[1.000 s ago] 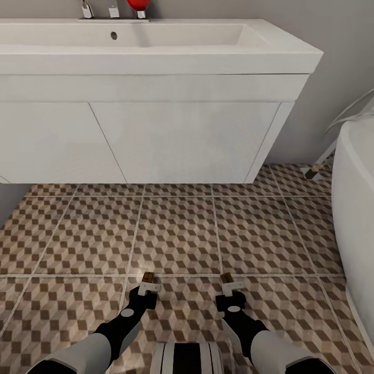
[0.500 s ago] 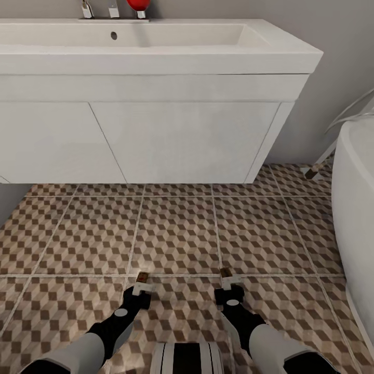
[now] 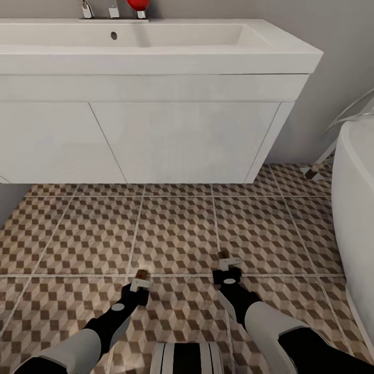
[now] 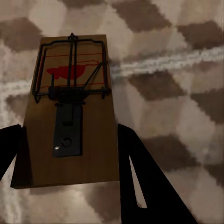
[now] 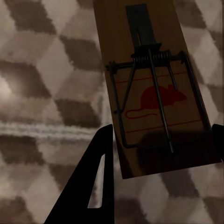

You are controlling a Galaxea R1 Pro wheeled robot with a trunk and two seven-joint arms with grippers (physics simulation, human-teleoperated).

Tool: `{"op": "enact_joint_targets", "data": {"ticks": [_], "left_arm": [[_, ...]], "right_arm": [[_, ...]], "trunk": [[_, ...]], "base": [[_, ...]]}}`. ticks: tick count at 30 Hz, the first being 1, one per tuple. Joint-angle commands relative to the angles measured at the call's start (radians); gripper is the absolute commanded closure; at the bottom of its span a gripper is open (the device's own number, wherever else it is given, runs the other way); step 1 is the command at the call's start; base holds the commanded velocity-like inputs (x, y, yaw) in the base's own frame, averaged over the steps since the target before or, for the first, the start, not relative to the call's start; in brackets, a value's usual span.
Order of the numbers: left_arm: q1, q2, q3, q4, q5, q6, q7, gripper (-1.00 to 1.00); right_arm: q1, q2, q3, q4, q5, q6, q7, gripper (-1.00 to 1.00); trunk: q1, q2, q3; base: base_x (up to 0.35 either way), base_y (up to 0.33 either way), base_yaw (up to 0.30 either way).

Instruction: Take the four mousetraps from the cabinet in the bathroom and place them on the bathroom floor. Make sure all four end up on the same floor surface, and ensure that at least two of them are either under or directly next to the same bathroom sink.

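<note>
Reaching forward and down, both arms hang low over the bathroom floor [image 3: 176, 228] in front of the sink [image 3: 156, 47]. Left gripper [image 3: 139, 283] is clenched on a mousetrap [image 4: 70, 116], board squeezed between the two dark fingers [image 4: 140, 172], tip poking out past them. Right gripper [image 3: 227, 265] grips the second mousetrap [image 5: 154, 88] the same way. Compared with a second ago, the right one has pushed further toward the vanity, while the left has stayed about where it was.
</note>
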Motion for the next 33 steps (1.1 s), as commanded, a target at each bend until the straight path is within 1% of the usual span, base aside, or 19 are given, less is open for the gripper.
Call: {"op": "enact_joint_targets", "data": {"ticks": [1, 4, 6, 8, 11, 13, 14, 16, 17, 18, 19, 21, 22, 23, 24, 25, 27, 29, 33], "left_arm": [[-0.001, 0.002, -0.008, 0.000, 0.015, -0.003, -0.016, 1.00], [-0.003, 0.005, -0.008, 0.000, 0.043, -0.002, -0.071, 1.00], [-0.003, 0.006, -0.008, 0.000, 0.071, -0.002, -0.115, 1.00], [-0.003, 0.010, -0.008, -0.001, 0.085, -0.003, -0.132, 1.00], [-0.004, 0.020, -0.008, -0.006, 0.093, -0.003, -0.143, 1.00], [-0.011, 0.050, -0.008, -0.011, 0.098, -0.003, -0.150, 1.00], [-0.013, 0.061, -0.008, -0.012, 0.099, -0.003, -0.152, 1.00], [-0.026, 0.113, -0.008, -0.017, 0.107, -0.002, -0.164, 1.00], [-0.031, 0.126, -0.008, -0.019, 0.112, -0.001, -0.169, 1.00], [-0.038, 0.153, -0.008, -0.022, 0.126, -0.001, -0.179, 1.00], [-0.040, 0.166, -0.008, -0.025, 0.136, -0.001, -0.184, 1.00], [-0.045, 0.211, -0.008, -0.038, 0.188, 0.000, -0.196, 1.00], [-0.046, 0.220, -0.008, -0.040, 0.202, 0.000, -0.197, 1.00], [-0.047, 0.236, -0.008, -0.045, 0.230, 0.001, -0.200, 1.00], [-0.047, 0.243, -0.008, -0.046, 0.242, 0.001, -0.201, 1.00], [-0.048, 0.252, -0.008, -0.049, 0.262, 0.002, -0.202, 1.00], [-0.049, 0.260, -0.008, -0.052, 0.281, 0.007, -0.204, 1.00], [-0.049, 0.259, -0.008, -0.053, 0.290, 0.016, -0.205, 1.00], [-0.049, 0.256, -0.009, -0.054, 0.298, 0.033, -0.204, 1.00]], "right_arm": [[-0.001, 0.000, 0.005, 0.002, -0.003, -0.003, -0.005, 1.00], [-0.001, 0.000, 0.006, 0.004, -0.001, -0.009, -0.006, 1.00], [-0.002, 0.000, 0.008, 0.011, 0.001, -0.026, -0.006, 1.00], [-0.002, 0.000, 0.009, 0.030, 0.003, -0.050, -0.003, 1.00], [-0.002, -0.001, 0.010, 0.051, 0.005, -0.079, 0.007, 1.00], [-0.002, -0.002, 0.010, 0.061, 0.006, -0.095, 0.023, 1.00], [-0.002, -0.003, 0.011, 0.062, 0.006, -0.097, 0.027, 1.00], [-0.002, -0.015, 0.010, 0.065, 0.006, -0.102, 0.052, 1.00], [-0.002, -0.021, 0.010, 0.065, 0.006, -0.103, 0.061, 1.00], [-0.002, -0.035, 0.010, 0.066, 0.006, -0.104, 0.081, 1.00], [-0.002, -0.043, 0.009, 0.066, 0.006, -0.105, 0.089, 1.00], [-0.002, -0.071, 0.007, 0.066, 0.005, -0.107, 0.109, 1.00], [-0.002, -0.076, 0.007, 0.067, 0.004, -0.107, 0.112, 1.00], [-0.002, -0.082, 0.005, 0.067, 0.002, -0.109, 0.116, 1.00], [-0.002, -0.085, 0.005, 0.067, 0.002, -0.109, 0.117, 1.00], [-0.002, -0.088, 0.004, 0.067, 0.001, -0.112, 0.119, 1.00], [-0.002, -0.091, 0.003, 0.067, 0.001, -0.115, 0.121, 1.00], [-0.002, -0.093, 0.003, 0.066, 0.001, -0.117, 0.122, 1.00], [-0.002, -0.095, 0.002, 0.060, 0.000, -0.118, 0.123, 1.00]], "trunk": [[0.000, 0.000, -0.001], [0.000, 0.000, -0.001], [0.000, 0.000, -0.001], [0.000, 0.000, -0.001], [0.000, 0.000, -0.001], [0.000, 0.000, -0.001], [0.000, 0.000, -0.001], [0.000, 0.000, -0.001], [0.000, 0.000, -0.001], [0.000, 0.000, -0.001], [0.000, 0.000, -0.001], [0.000, 0.000, -0.001], [0.000, 0.000, -0.001], [0.000, 0.000, -0.001], [0.000, 0.000, -0.001], [0.000, 0.000, -0.001], [0.000, 0.000, -0.001], [0.000, 0.000, -0.001], [0.000, 0.000, -0.001]], "base": [[0.000, 0.000, 0.000], [0.000, 0.000, 0.000], [0.000, 0.000, 0.000], [0.000, 0.000, 0.000], [0.000, 0.000, 0.000], [0.000, 0.000, 0.000], [0.000, 0.000, 0.000], [0.000, 0.000, 0.000], [0.000, 0.000, 0.000], [0.000, 0.000, 0.000], [0.000, 0.000, 0.000], [0.000, 0.000, 0.000], [0.000, 0.000, 0.000], [0.000, 0.000, 0.000], [0.000, 0.000, 0.000], [0.000, 0.000, 0.000], [0.000, 0.000, 0.000], [0.000, 0.000, 0.000], [0.000, 0.000, 0.000]]}}
